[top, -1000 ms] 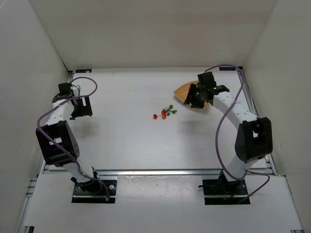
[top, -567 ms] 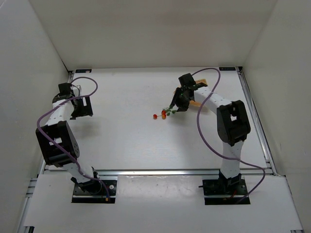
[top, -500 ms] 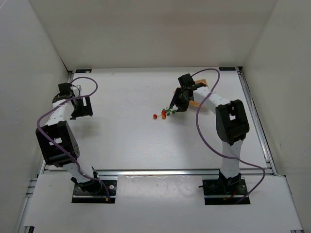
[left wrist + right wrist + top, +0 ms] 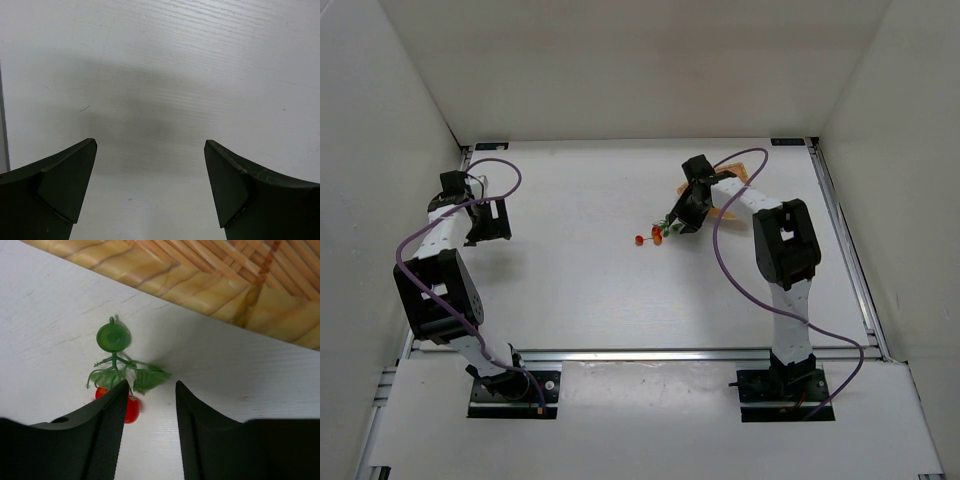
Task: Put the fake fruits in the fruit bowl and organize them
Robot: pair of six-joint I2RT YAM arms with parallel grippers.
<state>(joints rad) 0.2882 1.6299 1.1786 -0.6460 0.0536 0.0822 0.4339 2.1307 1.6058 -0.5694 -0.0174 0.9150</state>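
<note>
Early in the task, by the look of it, with no placing done. Seen on the white table (image 4: 580, 200), not in the dish: tiny red-orange fake berries on a green leafy plastic sprig (image 4: 145, 379), lying just beside the rim of the shallow tan woven fan-shaped fruit bowl (image 4: 215, 275). No fruit in the slice of bowl shown at the wrist; mostly hidden under the arm from above, so cannot tell about the rest. Right tool (image 4: 151, 386) down at the sprig, jaws partly apart with a leaf tip at the gap, clamped on nothing yet. Left tool (image 4: 150, 145) spread wide over the table at the far left, holding nothing. Left to do: pinch the sprig, lift it over the rim, settle it tidily inside
</note>
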